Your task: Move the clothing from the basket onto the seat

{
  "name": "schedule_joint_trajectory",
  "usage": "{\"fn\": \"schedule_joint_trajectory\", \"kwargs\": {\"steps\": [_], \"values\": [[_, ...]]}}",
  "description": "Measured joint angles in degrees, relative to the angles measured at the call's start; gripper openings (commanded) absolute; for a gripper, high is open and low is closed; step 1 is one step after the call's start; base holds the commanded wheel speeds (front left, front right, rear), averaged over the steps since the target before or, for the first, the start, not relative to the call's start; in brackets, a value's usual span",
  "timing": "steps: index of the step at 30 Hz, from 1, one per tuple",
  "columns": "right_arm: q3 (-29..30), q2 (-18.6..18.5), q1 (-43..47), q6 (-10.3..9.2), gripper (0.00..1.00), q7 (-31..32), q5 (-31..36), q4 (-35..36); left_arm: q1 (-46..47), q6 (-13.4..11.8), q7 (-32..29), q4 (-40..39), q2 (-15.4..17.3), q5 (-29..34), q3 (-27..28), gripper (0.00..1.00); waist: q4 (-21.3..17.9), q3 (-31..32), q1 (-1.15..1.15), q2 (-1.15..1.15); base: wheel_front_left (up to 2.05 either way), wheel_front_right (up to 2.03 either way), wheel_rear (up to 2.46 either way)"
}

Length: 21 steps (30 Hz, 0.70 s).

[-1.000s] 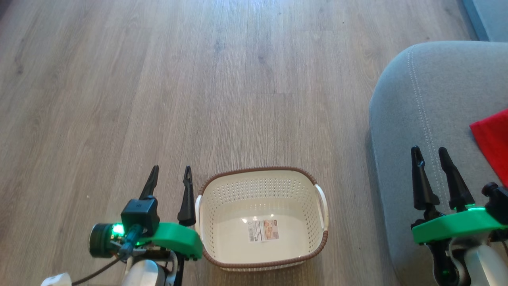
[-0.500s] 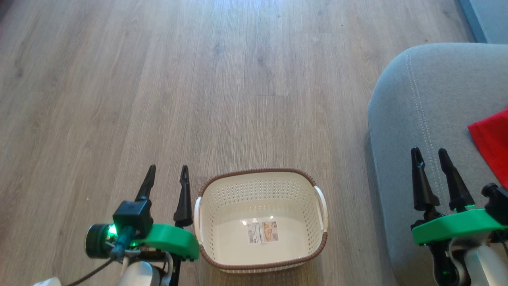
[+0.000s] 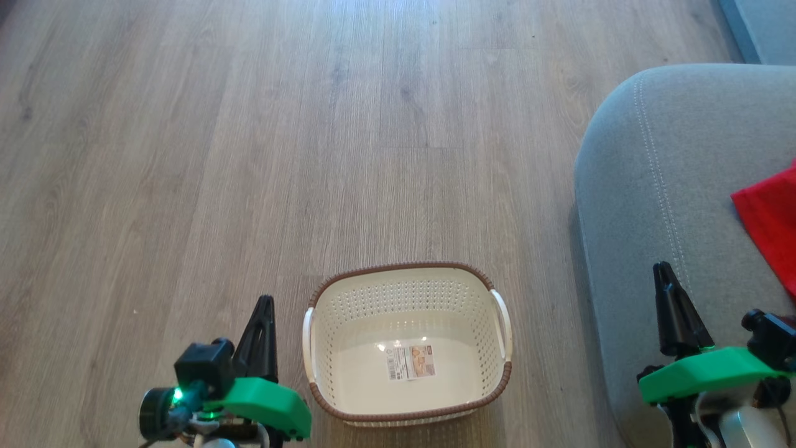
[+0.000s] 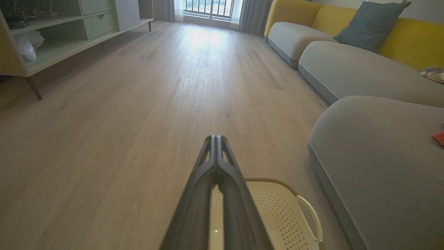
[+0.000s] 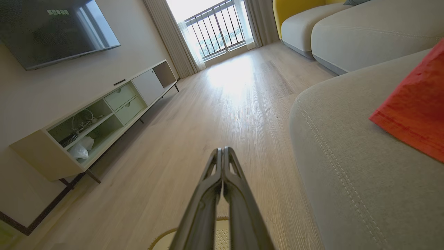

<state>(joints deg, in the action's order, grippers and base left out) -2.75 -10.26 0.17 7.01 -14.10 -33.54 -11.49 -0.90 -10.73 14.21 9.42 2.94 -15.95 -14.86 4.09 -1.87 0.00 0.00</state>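
The cream basket [image 3: 407, 292] with its brown braided rim stands on the wood floor, holding nothing but a paper label [image 3: 410, 362] on its bottom. Red clothing [image 3: 770, 218] lies on the grey seat [image 3: 659, 174] at the right edge; it is a plain red fabric [image 5: 416, 107] in the right wrist view. My left gripper [image 3: 264, 303] is shut, just left of the basket. My right gripper [image 3: 663, 269] is shut, above the seat's front part. Both pairs of fingers [image 4: 215, 139] press together with nothing between them. The basket's corner [image 4: 277, 208] shows under the left fingers.
A second grey seat [image 4: 347, 66] with yellow backrest and a blue-grey pillow [image 4: 369, 24] lies farther back. A pale low cabinet [image 5: 104, 114] with open shelves runs along the wall under a dark screen [image 5: 55, 27]. Wood floor [image 3: 311, 155] stretches ahead.
Both grippers went from open to shut and drew back toward the bottom of the head view. The basket and the red clothing have stayed where they were.
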Motion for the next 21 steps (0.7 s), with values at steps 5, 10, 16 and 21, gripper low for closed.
{"fn": "schedule_joint_trajectory", "kwargs": {"steps": [5, 10, 16, 21], "values": [[0.2, 0.2, 0.1, 0.0, 0.0, 0.6, -2.5, 0.0, 0.0, 0.6, -0.6, 0.0, 0.2, -3.4, 0.2, 0.0, -0.2, 0.1, 0.0, 0.0, 0.0, 0.0, 0.0], [0.5, 0.6, 0.1, 0.0, 0.0, 1.6, -4.9, -0.1, 0.1, 1.5, -1.1, 0.4, 0.3, -6.7, 0.4, 0.0, -0.3, 0.1, 0.0, 0.0, 0.0, 0.0, 0.0], [0.8, 0.9, 0.0, 0.0, 0.0, 2.6, -7.7, -0.3, 0.2, 2.5, -1.9, 0.8, 0.4, -10.8, 1.5, 0.0, -0.5, 0.2, 0.0, 0.0, 0.0, 0.0, 0.0], [1.2, 1.0, 0.0, 0.0, 0.0, 3.4, -10.3, -0.6, 0.5, 3.1, -2.5, 1.0, 0.4, -14.0, 1.9, 0.0, -0.7, 0.3, 0.0, 0.0, 0.0, 0.0, 0.0]]}}
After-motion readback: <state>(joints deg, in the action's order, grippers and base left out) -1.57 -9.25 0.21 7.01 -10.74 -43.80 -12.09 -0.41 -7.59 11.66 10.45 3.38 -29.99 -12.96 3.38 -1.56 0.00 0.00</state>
